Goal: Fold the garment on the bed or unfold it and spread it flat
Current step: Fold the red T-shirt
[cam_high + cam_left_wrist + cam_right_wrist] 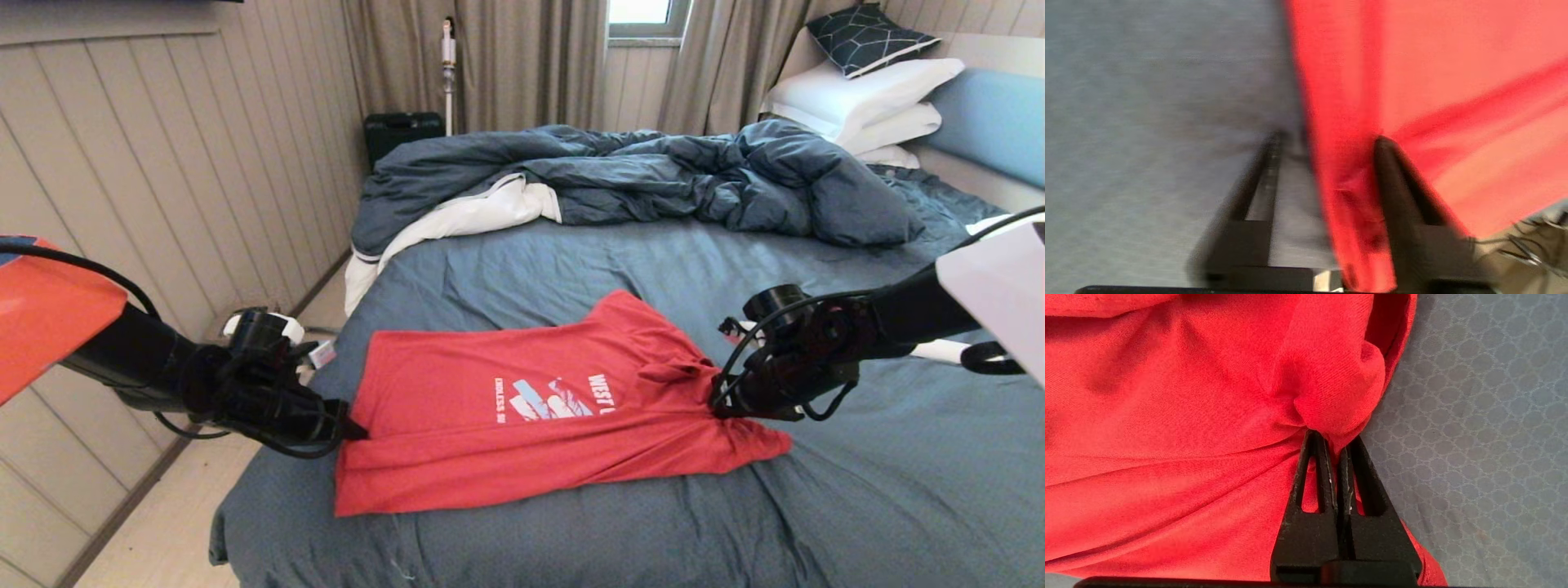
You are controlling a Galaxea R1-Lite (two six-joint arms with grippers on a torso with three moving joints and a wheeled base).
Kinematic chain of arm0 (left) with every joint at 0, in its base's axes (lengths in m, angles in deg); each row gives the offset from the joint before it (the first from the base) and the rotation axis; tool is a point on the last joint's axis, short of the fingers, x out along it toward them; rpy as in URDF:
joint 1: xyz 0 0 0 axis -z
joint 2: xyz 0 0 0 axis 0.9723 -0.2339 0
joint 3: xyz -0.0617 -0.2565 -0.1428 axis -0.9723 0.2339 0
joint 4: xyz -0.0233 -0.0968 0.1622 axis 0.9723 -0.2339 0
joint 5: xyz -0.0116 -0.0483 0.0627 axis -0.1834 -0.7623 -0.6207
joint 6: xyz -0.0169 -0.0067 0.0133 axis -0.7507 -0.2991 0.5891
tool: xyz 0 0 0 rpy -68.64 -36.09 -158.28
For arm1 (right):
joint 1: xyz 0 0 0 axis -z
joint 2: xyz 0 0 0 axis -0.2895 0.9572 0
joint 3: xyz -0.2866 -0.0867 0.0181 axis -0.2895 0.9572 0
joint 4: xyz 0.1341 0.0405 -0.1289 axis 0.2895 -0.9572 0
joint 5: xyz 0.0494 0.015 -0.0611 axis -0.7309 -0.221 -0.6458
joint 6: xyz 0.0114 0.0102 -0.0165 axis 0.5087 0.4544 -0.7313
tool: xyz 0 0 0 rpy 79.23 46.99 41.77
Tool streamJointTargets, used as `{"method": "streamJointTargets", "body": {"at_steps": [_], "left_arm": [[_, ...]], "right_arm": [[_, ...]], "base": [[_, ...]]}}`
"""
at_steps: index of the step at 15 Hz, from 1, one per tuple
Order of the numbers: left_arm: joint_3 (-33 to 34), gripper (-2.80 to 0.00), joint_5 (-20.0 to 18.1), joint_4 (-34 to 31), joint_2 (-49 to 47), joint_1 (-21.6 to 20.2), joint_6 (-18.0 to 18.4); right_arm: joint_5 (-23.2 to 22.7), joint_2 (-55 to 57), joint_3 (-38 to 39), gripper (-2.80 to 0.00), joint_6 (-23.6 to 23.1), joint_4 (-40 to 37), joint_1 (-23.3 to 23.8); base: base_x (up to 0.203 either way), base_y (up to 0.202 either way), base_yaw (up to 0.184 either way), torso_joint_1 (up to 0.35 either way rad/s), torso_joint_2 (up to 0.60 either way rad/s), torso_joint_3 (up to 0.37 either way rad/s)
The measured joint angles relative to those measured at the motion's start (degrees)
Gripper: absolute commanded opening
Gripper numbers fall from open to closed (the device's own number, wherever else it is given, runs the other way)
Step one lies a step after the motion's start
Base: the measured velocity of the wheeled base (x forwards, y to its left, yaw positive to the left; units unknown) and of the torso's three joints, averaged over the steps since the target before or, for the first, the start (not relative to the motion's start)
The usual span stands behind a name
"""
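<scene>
The garment [522,408], a red T-shirt with a white and light-blue chest print, lies mostly flat on the bed [653,261] near its front edge. My left gripper [355,429] is at the shirt's left edge. In the left wrist view this gripper [1331,138] has its fingers apart, and the red hem [1355,196] runs between them over the grey sheet. My right gripper [722,408] is at the shirt's right side. In the right wrist view that gripper [1333,437] is shut on a bunched fold of the red cloth [1331,388].
A rumpled dark blue duvet [653,171] with white lining lies across the far half of the bed. White pillows [865,98] are stacked at the far right by the headboard. A panelled wall and floor strip run along the left, with a black case [400,131] beyond.
</scene>
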Motion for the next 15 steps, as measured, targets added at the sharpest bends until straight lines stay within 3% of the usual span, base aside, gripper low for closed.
{"method": "streamJointTargets", "body": {"at_steps": [5,12,15], "left_arm": [[-0.48,-2.80,-1.17,0.22,1.36,1.96,-3.19],[-1.25,-2.80,-0.41,0.74,0.88,2.21,-3.06],[-1.16,-2.80,-0.25,0.77,0.67,0.23,-2.75]], "right_arm": [[-0.01,-0.12,0.74,-2.80,0.02,0.03,0.15],[0.02,-0.20,1.16,-2.80,0.00,-0.01,0.17],[0.04,0.08,1.24,-2.80,-0.01,-0.02,0.17]], "base": [[0.000,0.000,0.000,0.000,0.00,0.000],[0.000,0.000,0.000,0.000,0.00,0.000],[0.000,0.000,0.000,0.000,0.00,0.000]]}}
